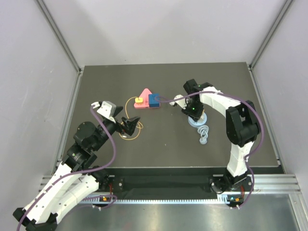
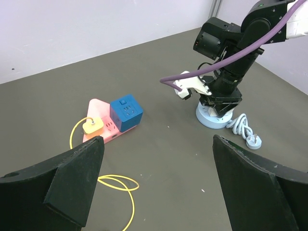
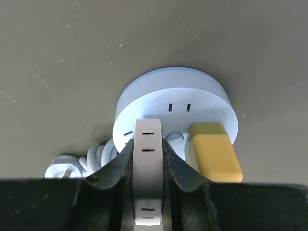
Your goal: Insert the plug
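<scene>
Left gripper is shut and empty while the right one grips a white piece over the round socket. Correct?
No: the left gripper is open, jaws wide apart in the left wrist view. It is empty, and the right gripper grips the white piece over the round socket.

Matt, faintly scuffed table (image 1: pixel 168 149); smooth, satin plastic socket hub (image 3: pixel 178 91).

- Dark grey surface (image 1: pixel 163 149).
- Pink triangular socket block (image 1: pixel 143 96), with a blue cube socket (image 1: pixel 154 100) touching it.
- Yellow cable (image 1: pixel 136 131) looped nearby.
- Round pale-blue socket base (image 1: pixel 197 121), with a white coiled cord (image 1: pixel 204 134) beside it.
</scene>
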